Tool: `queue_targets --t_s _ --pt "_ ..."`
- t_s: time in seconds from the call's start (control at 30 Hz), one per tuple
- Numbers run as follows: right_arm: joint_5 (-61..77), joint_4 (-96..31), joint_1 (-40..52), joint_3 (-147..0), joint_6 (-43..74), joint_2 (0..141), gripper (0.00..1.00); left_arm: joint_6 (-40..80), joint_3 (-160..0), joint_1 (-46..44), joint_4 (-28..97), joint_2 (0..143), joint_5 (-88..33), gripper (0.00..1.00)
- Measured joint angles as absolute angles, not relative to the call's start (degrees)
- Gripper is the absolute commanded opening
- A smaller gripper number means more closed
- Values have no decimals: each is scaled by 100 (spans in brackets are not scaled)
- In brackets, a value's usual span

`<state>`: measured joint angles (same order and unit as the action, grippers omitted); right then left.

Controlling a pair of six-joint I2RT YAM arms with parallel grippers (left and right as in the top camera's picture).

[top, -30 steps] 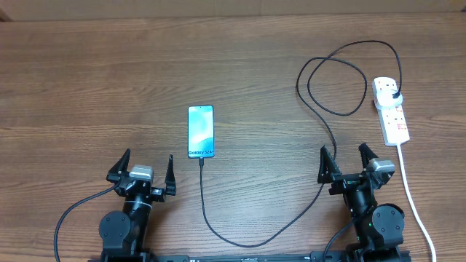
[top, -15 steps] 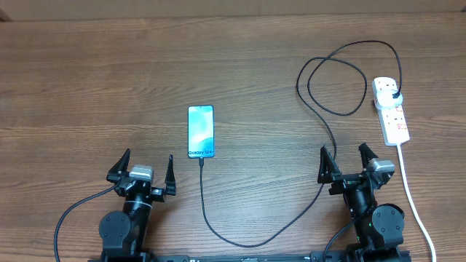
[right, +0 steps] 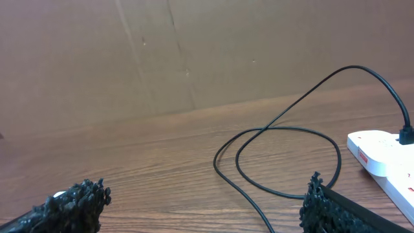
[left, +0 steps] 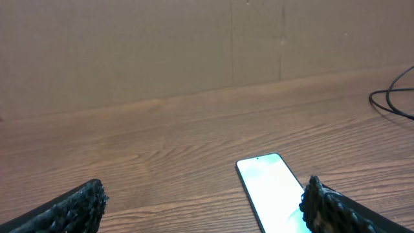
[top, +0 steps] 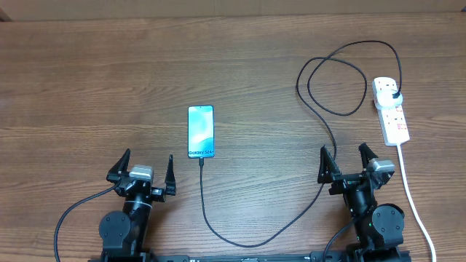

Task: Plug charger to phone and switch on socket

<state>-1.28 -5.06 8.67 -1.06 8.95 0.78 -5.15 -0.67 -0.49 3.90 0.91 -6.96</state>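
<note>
Overhead, both arms are parked at the near edge of the wooden table [top: 80, 80], and neither one holds anything. The left gripper [top: 148, 155] stands with its fingers spread wide and nothing between them, and the right gripper [top: 342, 148] is just as wide and just as bare.

The phone [top: 201, 132] lies flat, screen up and lit light blue, just beyond the left gripper and a touch to its right, with its long side pointing away from us. The connector tip [top: 202, 162] of the charger cable [top: 240, 245] sits at the phone's near short edge. From this height we cannot tell whether it is fully seated.

From there the cable drops toward us and swings right in a long curve along the near edge. It climbs close past the right gripper's inner finger, then coils into a loose loop on the far right of the table. It arcs over and ends at the black plug [top: 394, 95], which is in the far end of the white power strip [top: 391, 110]. We can see red markings on the strip, but not which way the switch is set. Its white cord [top: 411, 191] trails toward us past the right arm.

On the left wrist camera the two black fingertips [left: 71, 208] frame the shot far apart, with the phone's screen close to the right-hand one. On the right wrist camera the spread is the same, with the cable loop ahead and the strip off to the right.
</note>
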Motion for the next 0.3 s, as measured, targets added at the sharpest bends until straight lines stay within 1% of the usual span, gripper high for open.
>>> queue_targets --t_s 0.3 --pt "-126 -506 867 -106 895 78 100 -515 -67 -49 390 91 -696 100"
